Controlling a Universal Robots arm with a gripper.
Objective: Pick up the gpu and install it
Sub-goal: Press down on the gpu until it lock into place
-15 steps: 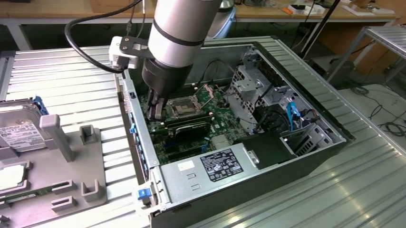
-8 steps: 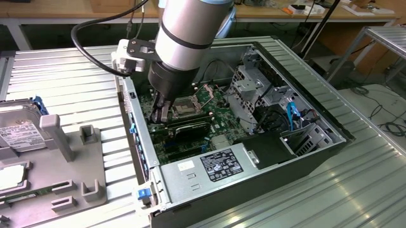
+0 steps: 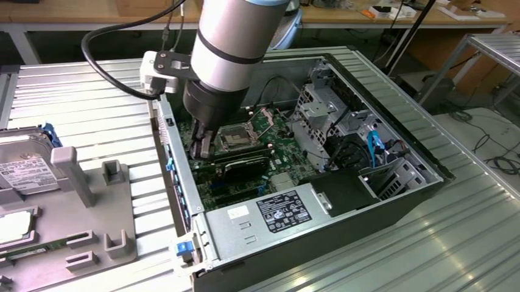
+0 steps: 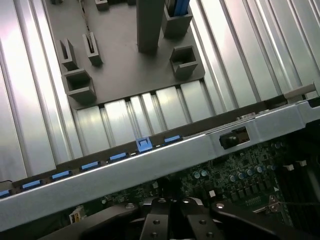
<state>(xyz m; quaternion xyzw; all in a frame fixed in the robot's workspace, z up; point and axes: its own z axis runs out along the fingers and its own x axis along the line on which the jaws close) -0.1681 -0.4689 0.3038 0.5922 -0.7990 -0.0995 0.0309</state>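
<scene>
- The open black-and-silver steel computer case (image 3: pixel 390 201) lies on its side, with the arm reaching down into it.
- The green motherboard (image 3: pixel 281 159) sits directly beneath the gripper (image 3: pixel 203 145).
- The thin black rectangular gpu (image 3: pixel 243 166) lies in its slot just beside the fingertips, seemingly installed.
- The gripper's fingers are pressed together, holding nothing; I judge this the final seating step, calling for a careful push.

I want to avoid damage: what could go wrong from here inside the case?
1. The shut jaws sit low over the motherboard, close beside the CPU socket; a sideways drift might hit it.
2. The gpu lies by the case wall; pressing it misaligned could strain the board.
</scene>
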